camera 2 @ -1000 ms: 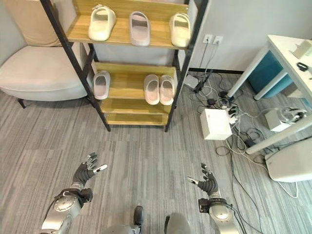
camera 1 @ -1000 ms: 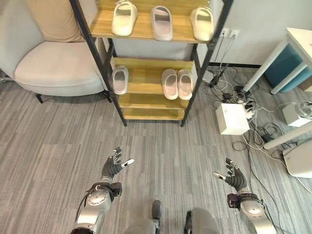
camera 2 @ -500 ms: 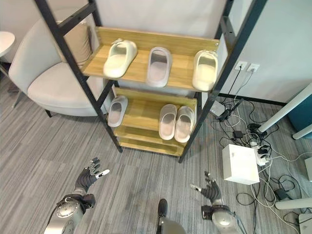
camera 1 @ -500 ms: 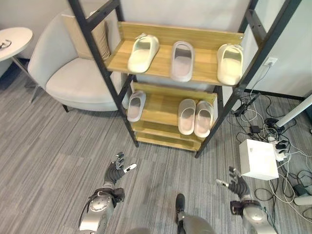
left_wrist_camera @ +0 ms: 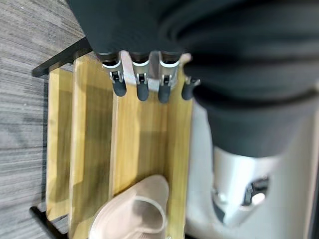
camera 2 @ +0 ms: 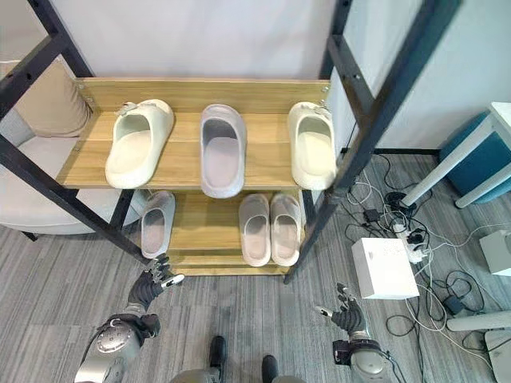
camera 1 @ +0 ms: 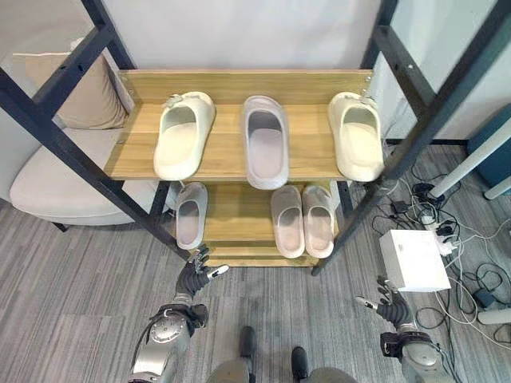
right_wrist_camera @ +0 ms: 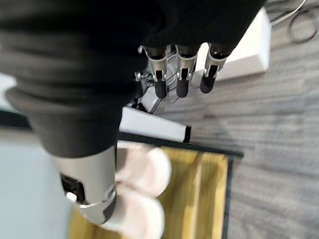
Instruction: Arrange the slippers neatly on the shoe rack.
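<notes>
A black-framed shoe rack (camera 1: 144, 152) with wooden shelves stands in front of me. On its top shelf lie a cream slipper (camera 1: 184, 134) at the left, a pale lilac slipper (camera 1: 266, 140) in the middle and a second cream slipper (camera 1: 357, 134) at the right. The lower shelf holds a single pale slipper (camera 1: 190, 223) at the left and a pink pair (camera 1: 303, 230) side by side, which the right wrist view also catches as the pink pair (right_wrist_camera: 144, 172). My left hand (camera 1: 194, 278) is open, low before the rack's left post. My right hand (camera 1: 390, 305) is open near the floor at the right. Neither holds anything.
A light armchair (camera 1: 48, 187) with a beige cushion (camera 1: 68, 100) sits left of the rack. Right of the rack, a white box (camera 1: 413, 259), a power strip and tangled cables (camera 1: 447, 239) lie on the floor. White desk legs (camera 1: 471, 159) stand at the far right.
The whole picture has shifted: the camera has come closer to the rack and looks down on its top shelf. Both hands stay open and low; the slippers have not moved.
</notes>
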### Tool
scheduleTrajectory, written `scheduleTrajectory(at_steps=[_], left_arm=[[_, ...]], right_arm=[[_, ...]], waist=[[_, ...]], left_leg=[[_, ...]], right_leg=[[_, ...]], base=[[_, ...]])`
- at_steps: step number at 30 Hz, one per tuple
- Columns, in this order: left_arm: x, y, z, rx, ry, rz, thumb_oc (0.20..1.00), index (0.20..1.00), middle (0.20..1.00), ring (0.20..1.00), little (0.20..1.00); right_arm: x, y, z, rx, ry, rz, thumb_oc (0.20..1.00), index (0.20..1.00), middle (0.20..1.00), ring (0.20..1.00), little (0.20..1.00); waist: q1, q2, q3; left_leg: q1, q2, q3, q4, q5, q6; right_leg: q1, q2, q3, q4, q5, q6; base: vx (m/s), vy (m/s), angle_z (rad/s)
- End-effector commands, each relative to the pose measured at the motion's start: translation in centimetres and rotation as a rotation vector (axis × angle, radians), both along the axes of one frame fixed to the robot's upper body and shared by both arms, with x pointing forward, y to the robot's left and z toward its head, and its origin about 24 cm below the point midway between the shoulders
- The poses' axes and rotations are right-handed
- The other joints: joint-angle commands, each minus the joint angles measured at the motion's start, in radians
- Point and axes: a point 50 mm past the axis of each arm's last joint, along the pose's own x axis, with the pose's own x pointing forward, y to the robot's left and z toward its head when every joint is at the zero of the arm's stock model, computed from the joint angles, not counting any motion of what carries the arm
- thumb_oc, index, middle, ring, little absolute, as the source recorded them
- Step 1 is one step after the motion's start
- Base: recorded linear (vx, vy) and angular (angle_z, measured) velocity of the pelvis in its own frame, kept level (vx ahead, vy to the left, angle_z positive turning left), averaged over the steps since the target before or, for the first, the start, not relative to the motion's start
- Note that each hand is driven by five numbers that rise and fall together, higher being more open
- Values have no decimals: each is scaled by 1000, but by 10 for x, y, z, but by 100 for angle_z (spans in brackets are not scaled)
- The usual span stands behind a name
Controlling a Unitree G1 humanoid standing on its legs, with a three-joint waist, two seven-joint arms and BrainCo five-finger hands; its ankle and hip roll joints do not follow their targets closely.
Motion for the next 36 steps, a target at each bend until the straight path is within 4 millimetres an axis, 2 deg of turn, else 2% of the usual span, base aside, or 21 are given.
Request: scheduleTrajectory(at_steps=[1,4,5,8,9,12,13,17,18,20,21,22,23,29,31,36], left_arm=[[3,8,14,4,-78,11,1000,1000,1000,1000,1000],[0,8,11,2,-65,14,1000,1000,1000,1000,1000],[-1,7,11,0,-66,8,1000,1000,1000,1000,1000],[0,5,16,6,-90,-4,1000,1000,1000,1000,1000],[0,2,17,15,-98,-16,1000,1000,1000,1000,1000],[0,-1,16,33,-94,-36,1000,1000,1000,1000,1000],[2,-3,18,45,-105,-48,1000,1000,1000,1000,1000],[9,-10,23,56,-140,-73,1000,1000,1000,1000,1000],[9,-14,22,53,-139,-84,1000,1000,1000,1000,1000],[11,-17,23,50,-149,-96,1000,1000,1000,1000,1000],[12,-19,23,41,-153,-97,1000,1000,1000,1000,1000],[12,-21,23,36,-153,-98,1000,1000,1000,1000,1000],[13,-24,23,25,-152,-107,1000,1000,1000,1000,1000],[10,-28,18,-7,-126,-105,1000,1000,1000,1000,1000],[8,-28,16,-11,-114,-102,1000,1000,1000,1000,1000],[2,-24,11,-29,-86,-89,1000,1000,1000,1000,1000]], right_arm=[[10,-5,15,-23,-87,7,1000,1000,1000,1000,1000],[9,-8,18,-96,-83,31,1000,1000,1000,1000,1000],[13,-10,28,-214,-108,94,1000,1000,1000,1000,1000],[17,-7,56,-355,-215,197,1000,1000,1000,1000,1000],[16,2,77,-390,-300,270,1000,1000,1000,1000,1000],[10,21,109,-420,-431,398,1000,1000,1000,1000,1000],[7,35,129,-427,-523,470,1000,1000,1000,1000,1000],[6,63,165,-358,-728,577,1000,1000,1000,1000,1000],[6,74,181,-338,-818,624,1000,1000,1000,1000,1000],[8,83,197,-338,-915,652,1000,1000,1000,1000,1000],[12,87,213,-364,-1012,645,1000,1000,1000,1000,1000],[14,88,218,-378,-1041,634,1000,1000,1000,1000,1000],[23,89,233,-444,-1124,598,1000,1000,1000,1000,1000],[48,86,264,-655,-1289,403,1000,1000,1000,1000,1000],[58,85,268,-732,-1302,350,1000,1000,1000,1000,1000],[80,80,264,-771,-1241,296,1000,1000,1000,1000,1000]], waist=[[23,-31,-14],[23,-35,-21],[25,-35,-23],[23,-33,-25],[19,-32,-29],[11,-30,-35],[7,-29,-39],[-3,-26,-49],[-4,-25,-56],[-4,-25,-64],[-1,-25,-71],[0,-24,-73],[6,-23,-81],[32,-22,-98],[43,-23,-101],[80,-29,-101]], left_leg=[[87,51,18,-3,-145,-36],[98,55,25,-3,-153,-35],[101,56,23,-3,-155,-34],[104,58,24,-3,-157,-33],[106,60,25,-3,-157,-35],[112,62,25,-3,-159,-36],[109,62,25,-3,-151,-37],[110,63,27,-3,-149,-37],[116,64,28,-3,-159,-37],[108,63,27,-3,-148,-36],[107,63,25,-3,-147,-35],[107,63,24,-3,-147,-35],[106,62,19,-3,-147,-34],[107,59,7,-3,-150,-29],[107,57,1,-3,-150,-28],[104,50,-23,-3,-151,-25]], right_leg=[[-37,-111,-49,10,-24,84],[-31,-109,-52,-2,-20,86],[-30,-106,-51,-5,-19,86],[-30,-102,-52,-5,-24,87],[-31,-101,-49,-5,-23,89],[-31,-98,-48,-5,-24,90],[-37,-97,-47,-5,-17,90],[-39,-97,-42,-5,-13,91],[-34,-95,-42,-5,-20,92],[-39,-96,-43,-5,-11,91],[-38,-97,-45,-1,-11,91],[-38,-98,-46,0,-11,91],[-37,-100,-49,3,-10,91],[-32,-102,-63,5,-12,89],[-32,-103,-68,6,-12,88],[-28,-105,-82,7,-12,86]], base=[[44,38,-2],[36,9,-7],[12,11,-6],[-3,5,-4],[-25,0,-5],[-34,8,-5],[-52,19,-4],[-8,6,0],[-53,27,-1],[-18,10,0],[0,0,0],[0,0,0],[0,0,0],[9,6,2],[24,19,6],[25,13,13]])
